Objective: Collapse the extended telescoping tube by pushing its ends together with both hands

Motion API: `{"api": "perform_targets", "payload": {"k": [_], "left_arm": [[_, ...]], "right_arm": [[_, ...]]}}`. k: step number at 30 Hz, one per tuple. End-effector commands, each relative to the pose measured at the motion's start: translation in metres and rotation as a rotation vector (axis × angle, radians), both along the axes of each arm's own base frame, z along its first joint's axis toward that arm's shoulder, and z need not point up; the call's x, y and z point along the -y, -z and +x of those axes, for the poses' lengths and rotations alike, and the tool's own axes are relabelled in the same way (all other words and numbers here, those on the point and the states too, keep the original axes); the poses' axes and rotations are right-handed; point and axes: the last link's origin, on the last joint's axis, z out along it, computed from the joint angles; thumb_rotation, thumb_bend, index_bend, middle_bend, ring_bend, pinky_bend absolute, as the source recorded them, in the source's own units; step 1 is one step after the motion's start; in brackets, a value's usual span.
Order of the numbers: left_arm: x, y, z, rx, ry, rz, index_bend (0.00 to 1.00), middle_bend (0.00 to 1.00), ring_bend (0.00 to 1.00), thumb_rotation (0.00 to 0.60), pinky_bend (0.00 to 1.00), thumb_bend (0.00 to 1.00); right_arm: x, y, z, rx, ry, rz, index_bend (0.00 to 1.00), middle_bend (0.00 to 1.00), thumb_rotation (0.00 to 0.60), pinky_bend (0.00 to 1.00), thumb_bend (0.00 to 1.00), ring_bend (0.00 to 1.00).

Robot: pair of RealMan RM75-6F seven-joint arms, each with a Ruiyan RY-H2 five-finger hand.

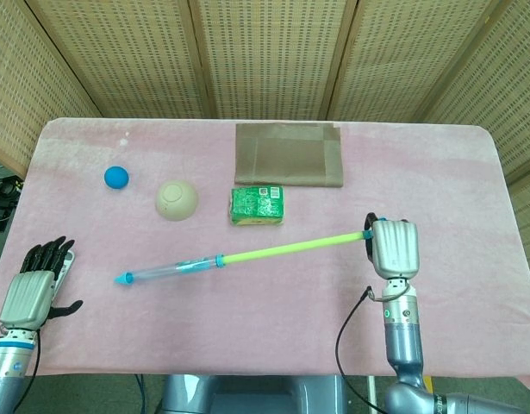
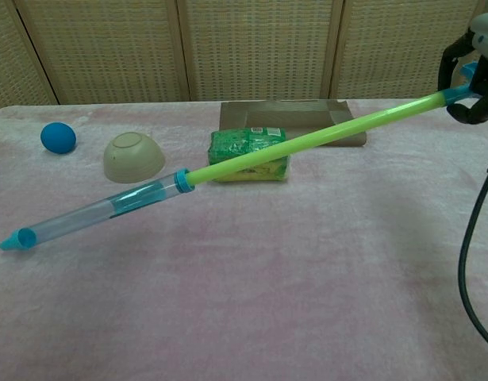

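Your right hand (image 1: 392,248) grips the green end of the telescoping tube (image 1: 273,253), lifted and slanting down toward its blue tip at the left. Your left hand (image 1: 36,285) hovers empty, fingers spread, at the table's (image 1: 437,172) left edge. Behind the tube sit a green packet (image 1: 257,205), an upturned bowl (image 1: 177,200), a blue ball (image 1: 116,177) and a folded brown cloth (image 1: 289,154).

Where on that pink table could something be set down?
The right side beyond the brown mat and right hand is bare, and so is the near strip below the tube. The ball, bowl and green packet crowd the far left-centre.
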Motion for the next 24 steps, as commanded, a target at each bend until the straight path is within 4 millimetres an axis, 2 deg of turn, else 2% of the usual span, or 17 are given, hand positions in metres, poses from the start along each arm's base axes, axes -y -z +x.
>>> {"api": "perform_targets", "payload": {"k": [1,2,3,5,6,8,10,13,18,24], "left_arm": [[-0.006,0.006,0.001,-0.021,-0.015,-0.011,0.06,0.00,0.01,0.600,0.05,0.12],[-0.007,0.007,0.001,-0.026,-0.021,-0.013,0.08,0.01,0.03,0.600,0.08,0.12],[-0.009,0.009,0.001,-0.030,-0.026,-0.014,0.12,0.08,0.09,0.600,0.16,0.14],[-0.012,0.011,0.003,-0.031,-0.033,-0.012,0.22,0.30,0.31,0.600,0.36,0.18],[-0.014,0.012,0.004,-0.028,-0.034,-0.006,0.28,0.47,0.46,0.600,0.48,0.21],[-0.019,0.016,0.007,-0.013,-0.038,0.007,0.37,0.66,0.64,0.600,0.63,0.25],[-0.023,0.018,0.009,-0.002,-0.042,0.015,0.42,0.79,0.75,0.600,0.72,0.28],[-0.032,0.021,0.011,-0.012,-0.054,0.019,0.43,0.85,0.81,0.600,0.77,0.29],[-0.053,0.032,0.020,0.000,-0.115,-0.035,0.39,0.87,0.82,0.600,0.78,0.30],[-0.063,0.038,0.026,-0.010,-0.160,-0.081,0.34,0.87,0.82,0.600,0.78,0.30]], "right_arm": [[0.003,0.000,0.006,0.000,0.011,-0.009,0.83,1.00,0.600,0.69,0.65,1.00],[0.003,0.000,0.006,0.000,0.014,-0.009,0.83,1.00,0.600,0.69,0.65,1.00],[0.003,0.000,0.007,0.000,0.016,-0.008,0.83,1.00,0.600,0.69,0.65,1.00],[0.004,0.001,0.007,0.001,0.018,-0.009,0.83,1.00,0.600,0.69,0.65,1.00],[0.004,0.001,0.007,0.001,0.019,-0.009,0.83,1.00,0.600,0.69,0.65,1.00],[0.004,0.002,0.007,0.003,0.024,-0.007,0.83,1.00,0.600,0.69,0.65,1.00],[0.005,0.002,0.006,0.001,0.028,-0.008,0.83,1.00,0.600,0.69,0.65,1.00],[0.005,0.003,0.006,0.003,0.031,-0.006,0.83,1.00,0.600,0.69,0.65,1.00],[0.006,0.004,0.011,0.001,0.025,-0.010,0.83,1.00,0.600,0.69,0.65,1.00],[0.005,0.005,0.012,-0.001,0.033,-0.005,0.83,1.00,0.600,0.69,0.65,1.00]]}}
